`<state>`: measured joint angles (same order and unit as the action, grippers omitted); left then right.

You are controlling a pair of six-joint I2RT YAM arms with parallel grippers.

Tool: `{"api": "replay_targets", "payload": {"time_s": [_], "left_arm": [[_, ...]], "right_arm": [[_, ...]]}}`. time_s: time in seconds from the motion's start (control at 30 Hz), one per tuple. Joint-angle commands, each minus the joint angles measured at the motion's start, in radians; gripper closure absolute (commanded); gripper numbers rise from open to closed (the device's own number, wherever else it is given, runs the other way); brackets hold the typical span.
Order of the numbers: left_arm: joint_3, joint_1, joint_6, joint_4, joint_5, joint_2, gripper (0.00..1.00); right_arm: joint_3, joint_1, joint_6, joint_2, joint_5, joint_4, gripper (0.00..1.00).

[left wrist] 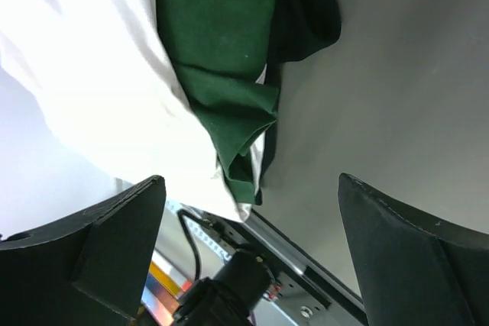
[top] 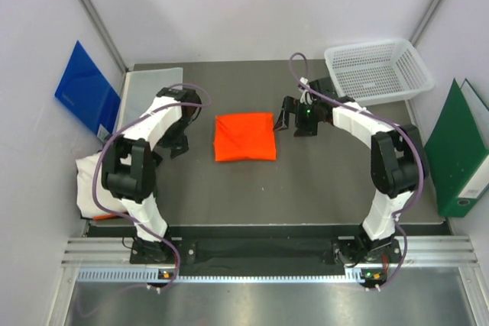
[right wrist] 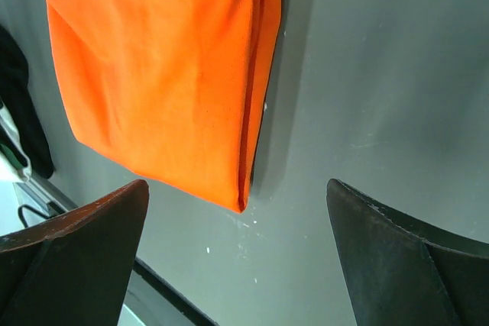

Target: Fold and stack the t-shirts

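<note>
The orange t-shirt [top: 244, 137] lies folded into a flat rectangle at the middle of the table; in the right wrist view the orange t-shirt [right wrist: 160, 74] shows its stacked folded edges. My right gripper [top: 293, 124] hovers just right of it, open and holding nothing, and in its own view the right gripper [right wrist: 237, 187] is over the shirt's near corner. My left gripper [top: 172, 146] stands open and empty left of the orange shirt. The white t-shirt [top: 88, 181] lies folded at the table's left edge; the left gripper [left wrist: 250, 188] looks onto the white t-shirt [left wrist: 99, 89].
Green cloth [left wrist: 221, 51] and dark cloth [left wrist: 306, 5] lie against the white shirt. A white mesh basket [top: 378, 70] sits at the back right and a clear plastic sheet [top: 149, 85] at the back left. A blue folder [top: 86, 88] and a green binder [top: 462, 150] lean against the walls.
</note>
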<state>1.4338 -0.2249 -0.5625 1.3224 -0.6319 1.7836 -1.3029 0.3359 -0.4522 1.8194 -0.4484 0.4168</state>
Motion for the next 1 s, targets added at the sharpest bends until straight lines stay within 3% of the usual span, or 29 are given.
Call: {"api": "replay_targets", "payload": {"time_s": [0.0, 0.23, 0.43, 0.97], "left_arm": [[0.011, -0.037, -0.057, 0.112, -0.126, 0.055, 0.01], [0.089, -0.042, -0.071, 0.144, -0.242, 0.291, 0.01], [0.111, -0.039, -0.068, 0.127, -0.262, 0.387, 0.01], [-0.044, 0.122, -0.048, 0.024, -0.249, 0.382, 0.01]], "right_arm": [[0.022, -0.003, 0.012, -0.072, -0.033, -0.047, 0.00], [0.060, -0.006, 0.015, -0.114, -0.041, -0.047, 0.00], [0.060, -0.015, 0.014, -0.126, -0.052, -0.046, 0.00], [0.065, -0.112, -0.014, -0.112, -0.130, -0.067, 0.00]]}}
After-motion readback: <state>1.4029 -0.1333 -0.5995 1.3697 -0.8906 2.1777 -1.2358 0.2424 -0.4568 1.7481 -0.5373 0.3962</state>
